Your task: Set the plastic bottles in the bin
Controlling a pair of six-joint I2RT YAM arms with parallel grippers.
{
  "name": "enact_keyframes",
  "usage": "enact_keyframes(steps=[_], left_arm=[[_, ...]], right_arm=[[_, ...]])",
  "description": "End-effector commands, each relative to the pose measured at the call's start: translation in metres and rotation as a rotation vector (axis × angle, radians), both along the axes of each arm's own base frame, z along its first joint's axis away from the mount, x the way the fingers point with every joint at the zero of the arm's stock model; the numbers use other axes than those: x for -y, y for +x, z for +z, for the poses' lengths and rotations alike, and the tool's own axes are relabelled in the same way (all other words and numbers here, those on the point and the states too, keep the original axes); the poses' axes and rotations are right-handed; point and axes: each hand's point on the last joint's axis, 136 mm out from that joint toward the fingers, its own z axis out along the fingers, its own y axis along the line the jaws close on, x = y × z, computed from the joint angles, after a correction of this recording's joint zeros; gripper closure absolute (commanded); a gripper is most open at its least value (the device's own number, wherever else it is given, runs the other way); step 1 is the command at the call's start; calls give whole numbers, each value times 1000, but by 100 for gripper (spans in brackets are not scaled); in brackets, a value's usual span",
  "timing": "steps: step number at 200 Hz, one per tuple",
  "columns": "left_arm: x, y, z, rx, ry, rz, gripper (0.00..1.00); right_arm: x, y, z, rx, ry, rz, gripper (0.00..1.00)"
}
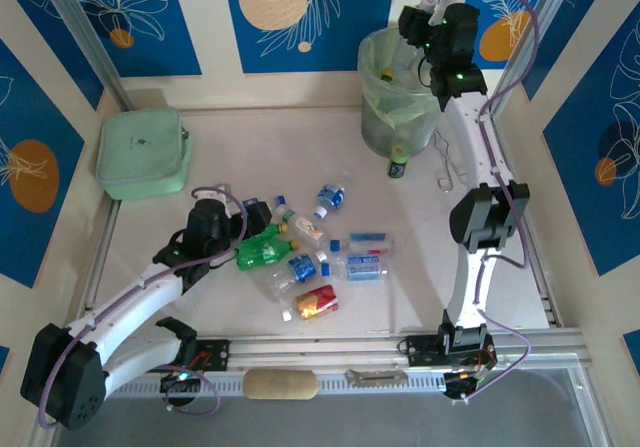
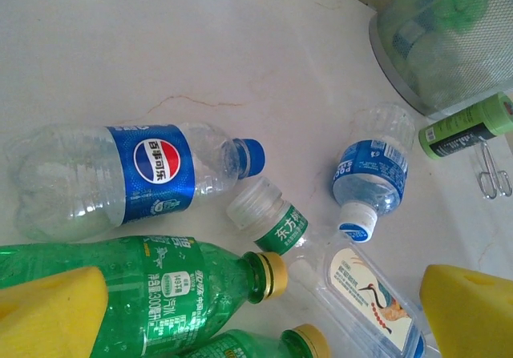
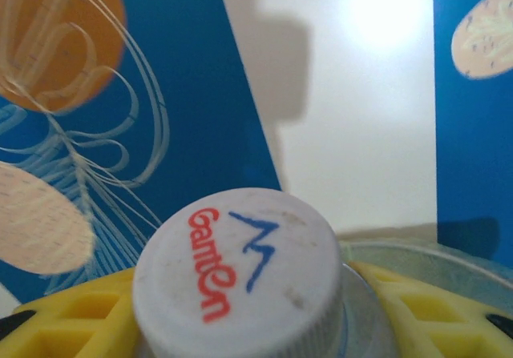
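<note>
Dropping: right pincer (image 1: 432, 29) clamped on bottle (image 3: 240, 282), above bin (image 1: 385, 127).
Left pincer (image 2: 256, 326): apart, over green bottle (image 2: 160, 294), well apart from bin.
Next: part right pincer so bottle falls inside.

Shining bright and even from overhead, casting only faint, soft shadows across the pale table (image 1: 260, 157). Blowing out to white glare on the wall panel (image 3: 385, 30), blurring the white-capped bottle (image 3: 240, 282) and the yellow pads (image 2: 48, 310) up close.
</note>
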Motion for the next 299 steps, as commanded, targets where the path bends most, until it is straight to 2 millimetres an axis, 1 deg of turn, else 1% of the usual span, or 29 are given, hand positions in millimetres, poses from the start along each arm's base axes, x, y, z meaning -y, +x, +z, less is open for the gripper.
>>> enact_keyframes(steps=[1, 26, 50, 64, 84, 95, 108, 118, 132, 150, 164, 179, 200, 214, 222, 232, 237, 249, 261, 272, 291, 299], left_arm=[[-5, -3, -1, 0, 23, -10, 0], [-7, -4, -2, -2, 28, -1, 0], [-6, -3, -1, -2, 29, -7, 0], [-5, -3, -1, -4, 32, -11, 0], [-5, -3, 0, -3, 33, -13, 0], [-5, -3, 1, -2, 32, -13, 0], [-6, -3, 2, -3, 33, -7, 0], [-7, -4, 0, -10, 30, -2, 0], [-7, -5, 1, -14, 21, 1, 0], [-7, -5, 1, -17, 16, 5, 0], [-9, -6, 1, -20, 20, 11, 0], [-12, -7, 2, -22, 28, 23, 0], [-18, -8, 4, -23, 37, 43, 0], [-25, -9, 5, -25, 39, 63, 0], [-28, -9, 6, -25, 33, 76, 0], [-32, -10, 7, -24, 22, 89, 0], [-34, -11, 9, -20, 15, 96, 0], [-35, -12, 17, -13, -5, 107, 0], [-36, -16, 29, -10, -21, 105, 0], [-36, -20, 37, -15, -32, 102, 0], [-41, -28, 41, -19, -12, 106, 0], [-45, -32, 40, -25, -8, 119, 0]], right_arm=[[8, 11, -26, -108, -71, -34, 48], [2, 21, -62, -211, -74, -4, 47], [-1, 25, -90, -273, -48, 16, 46], [-3, 25, -100, -297, -36, 22, 44], [-4, 25, -101, -303, -22, 31, 41], [-4, 24, -98, -297, -14, 39, 37], [-3, 23, -90, -286, -10, 37, 29], [0, 22, -82, -275, -4, 31, 22], [3, 18, -68, -255, 4, 24, 16], [4, 11, -49, -225, 10, 28, 12], [3, 3, -32, -200, 14, 38, 11], [-3, -9, -15, -178, 19, 61, 10], [-15, -29, 4, -161, 19, 104, 8], [-27, -45, 15, -153, 13, 141, 6], [-35, -54, 15, -155, 1, 165, 5], [-43, -67, 23, -142, -5, 183, 3], [-46, -73, 21, -151, -4, 190, 2], [-54, -88, 24, -160, 17, 217, 1], [-69, -107, 29, -157, 16, 272, 0], [-82, -120, 34, -123, -16, 289, 0], [-103, -137, 30, -95, -61, 337, 1], [-107, -141, 19, -113, -73, 338, 1]])
